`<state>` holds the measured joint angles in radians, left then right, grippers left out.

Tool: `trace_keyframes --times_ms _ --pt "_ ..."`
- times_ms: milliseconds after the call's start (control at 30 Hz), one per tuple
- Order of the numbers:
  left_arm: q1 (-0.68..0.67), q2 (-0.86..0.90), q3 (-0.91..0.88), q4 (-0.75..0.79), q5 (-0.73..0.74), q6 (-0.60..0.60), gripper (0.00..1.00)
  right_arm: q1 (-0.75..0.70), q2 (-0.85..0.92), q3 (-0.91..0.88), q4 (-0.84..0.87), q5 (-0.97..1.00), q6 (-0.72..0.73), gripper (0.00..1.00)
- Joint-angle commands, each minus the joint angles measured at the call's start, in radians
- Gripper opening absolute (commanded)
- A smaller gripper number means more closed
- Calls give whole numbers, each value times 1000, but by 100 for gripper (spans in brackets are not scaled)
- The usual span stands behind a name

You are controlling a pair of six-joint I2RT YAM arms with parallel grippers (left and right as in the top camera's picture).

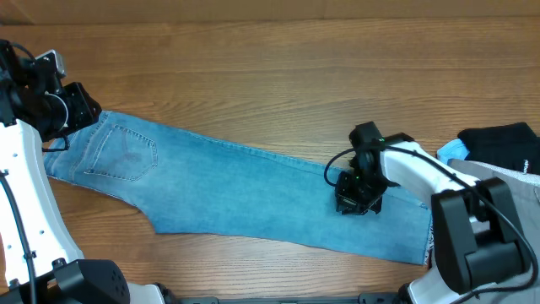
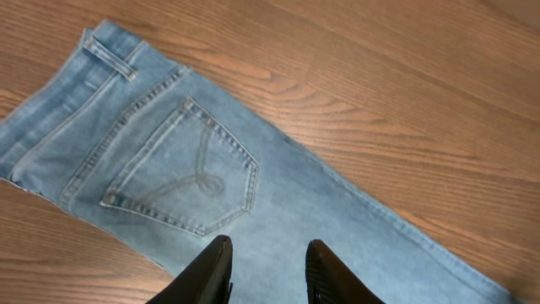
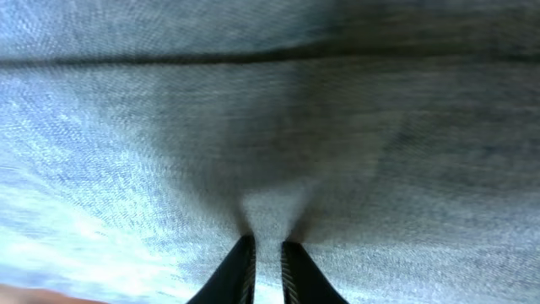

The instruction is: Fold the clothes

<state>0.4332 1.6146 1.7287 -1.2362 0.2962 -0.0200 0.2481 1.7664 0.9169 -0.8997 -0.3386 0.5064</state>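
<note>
Left gripper point(image 2: 268, 247) hangs parted; right gripper point(image 3: 267, 243) is nearly closed at the jeans point(image 1: 253, 186)

jeans point(image 1: 253, 181) hem partly hidden, black garment point(image 1: 504, 145) cropped

The light-blue washed denim jeans point(image 1: 253, 190) lie flat, back side up, legs stretched long. The waistband is toward nine o'clock and the frayed whitish hems toward four o'clock. A stitched back pocket point(image 1: 126, 152) shows near the waist. A small pucker rises in the leg near the hems.
</note>
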Motion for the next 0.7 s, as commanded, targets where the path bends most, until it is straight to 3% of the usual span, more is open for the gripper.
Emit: trace_keyframes --times_ms 0,167,367,400,433,467,533,667 --pt "-5 -18 4 -6 8 24 33 -80 91 -37 309 132 77 12" --pt "-5 -18 4 -12 9 24 38 -180 138 -20 632 135 153 11" --pt "-5 -18 4 -29 11 24 49 -243 157 78 740 74 124 11" --pt "-5 -18 4 -32 11 24 54 -250 156 108 736 27 61 13" --pt "-5 -18 4 -33 12 24 83 -257 153 143 718 -17 11 18" --pt "-5 -18 4 -35 12 24 100 -263 147 181 680 -49 -28 20" --pt "-5 -18 4 -35 23 24 100 -277 118 306 516 -91 -114 32" --pt "-5 -18 4 -31 37 43 100 -277 53 528 244 -90 -228 43"
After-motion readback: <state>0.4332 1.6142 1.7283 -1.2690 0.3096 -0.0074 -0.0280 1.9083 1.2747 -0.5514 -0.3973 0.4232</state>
